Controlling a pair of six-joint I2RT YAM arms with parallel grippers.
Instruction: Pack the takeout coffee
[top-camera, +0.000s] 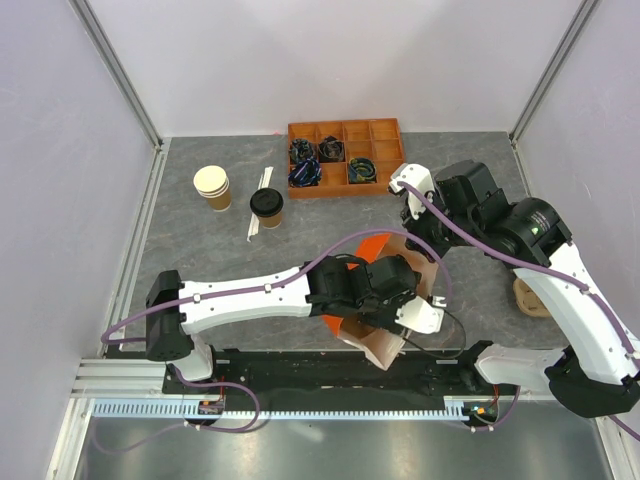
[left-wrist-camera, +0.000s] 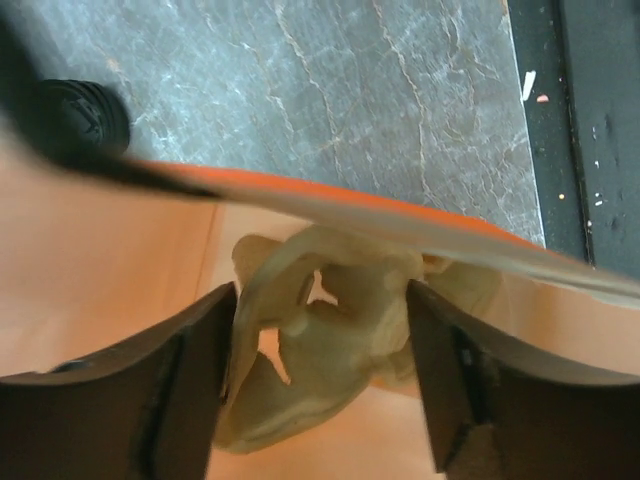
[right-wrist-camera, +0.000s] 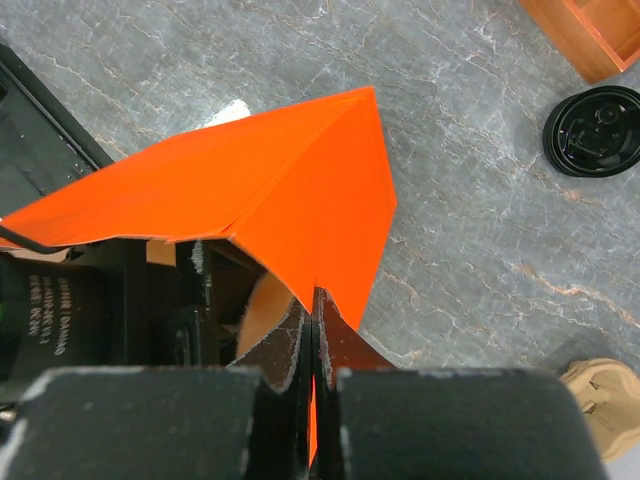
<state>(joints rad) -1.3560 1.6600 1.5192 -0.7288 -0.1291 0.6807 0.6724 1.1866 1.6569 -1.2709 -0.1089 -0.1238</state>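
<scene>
Seen from above, the takeout coffee (top-camera: 266, 206) stands upright in the far-left part of the table (top-camera: 200, 255), just beside a stack of lidless cups (top-camera: 211, 187) and short of the compartment tray (top-camera: 345, 125) at the far edge. It is well apart from the orange bag (top-camera: 372, 243) near the middle of the near edge, so it is not yet packed. The left arm (top-camera: 260, 290) reaches into that bag while the right arm (top-camera: 540, 240) comes in from the far-right side. A spare pulp carrier (top-camera: 528, 297) lies towards the right edge. The left wrist camera looks inside the bag: the left gripper (left-wrist-camera: 320, 395) has its jaws wide, one finger either side of a moulded cup carrier (left-wrist-camera: 330, 350), apparently seating it as a base for the cup. From the right wrist, the right gripper (right-wrist-camera: 315, 345) is clamped tight on the bag's orange rim, seemingly to hold the mouth open and steady. A loose black lid (right-wrist-camera: 595, 130) sits on the table beyond.
</scene>
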